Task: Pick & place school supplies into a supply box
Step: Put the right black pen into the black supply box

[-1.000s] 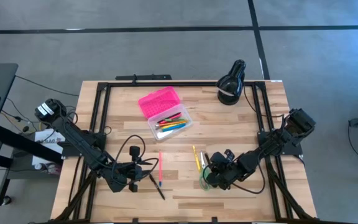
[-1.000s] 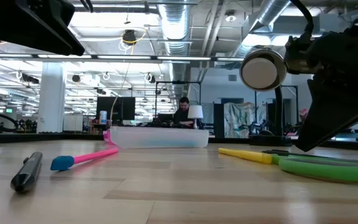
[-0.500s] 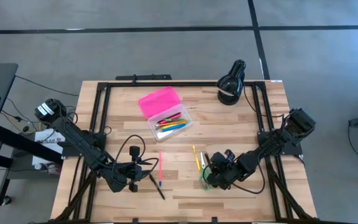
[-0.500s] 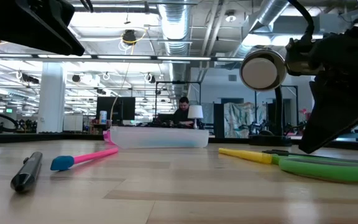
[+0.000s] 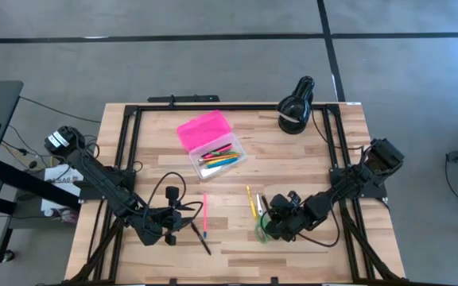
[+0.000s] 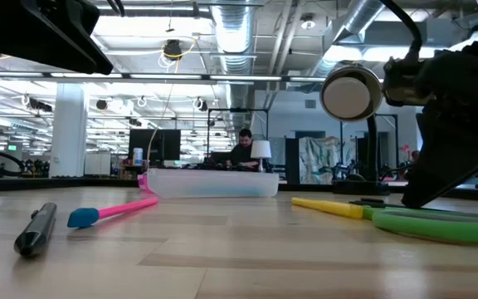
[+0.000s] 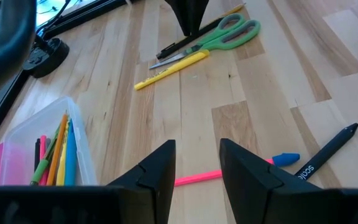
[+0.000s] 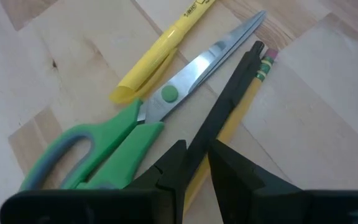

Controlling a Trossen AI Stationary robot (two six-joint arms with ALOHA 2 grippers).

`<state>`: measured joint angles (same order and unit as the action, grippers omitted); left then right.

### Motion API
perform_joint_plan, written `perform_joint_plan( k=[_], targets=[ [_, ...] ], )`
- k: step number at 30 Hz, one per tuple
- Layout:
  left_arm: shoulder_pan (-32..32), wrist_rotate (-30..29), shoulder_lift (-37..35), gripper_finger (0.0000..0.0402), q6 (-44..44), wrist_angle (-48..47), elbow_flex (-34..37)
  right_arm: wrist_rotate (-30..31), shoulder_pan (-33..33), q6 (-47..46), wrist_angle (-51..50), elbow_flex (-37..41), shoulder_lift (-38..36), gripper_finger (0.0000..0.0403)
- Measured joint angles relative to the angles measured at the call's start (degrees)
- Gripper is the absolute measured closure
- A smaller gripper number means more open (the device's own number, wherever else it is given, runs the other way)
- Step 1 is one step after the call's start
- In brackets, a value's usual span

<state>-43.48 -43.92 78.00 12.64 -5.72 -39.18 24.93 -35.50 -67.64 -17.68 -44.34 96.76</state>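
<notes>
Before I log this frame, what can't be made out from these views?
- Right wrist view: the black pen runs between the right gripper fingers; contact unclear.
- Same view: the pencil's length is hidden behind that pen.
- Low view: the supply box's contents are too blurred.

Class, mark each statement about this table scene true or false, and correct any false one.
1. The supply box has its pink lid closed. False: the lid lies open and pens show inside.
2. The green-handled scissors lie on the table beside a yellow pen. True.
3. The left gripper holds the pink pen. False: its open fingers are empty; the pen lies on the table.
4. The right gripper is low over the scissors. True.
5. A black pen lies on the table. True.
</notes>
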Motion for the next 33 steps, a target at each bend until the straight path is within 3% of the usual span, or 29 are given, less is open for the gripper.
perform_joint_plan(
  k=[12, 22, 33],
  targets=[
    [0.0, 0.0, 0.0, 0.0281, 0.0, 0.0, 0.0, -1.0, 0.0, -3.8, -5.7, 0.0, 0.0, 0.0337],
    [0.0, 0.0, 0.0, 0.0281, 0.4, -0.4, 0.0, -1.6, 0.0, 0.6, -6.4, -1.3, 0.2, 0.0337],
    [0.0, 0.0, 0.0, 0.0281, 0.4, -0.4, 0.0, -0.1, 0.0, -0.4, -15.9, -4.5, 0.2, 0.0337]
  ],
)
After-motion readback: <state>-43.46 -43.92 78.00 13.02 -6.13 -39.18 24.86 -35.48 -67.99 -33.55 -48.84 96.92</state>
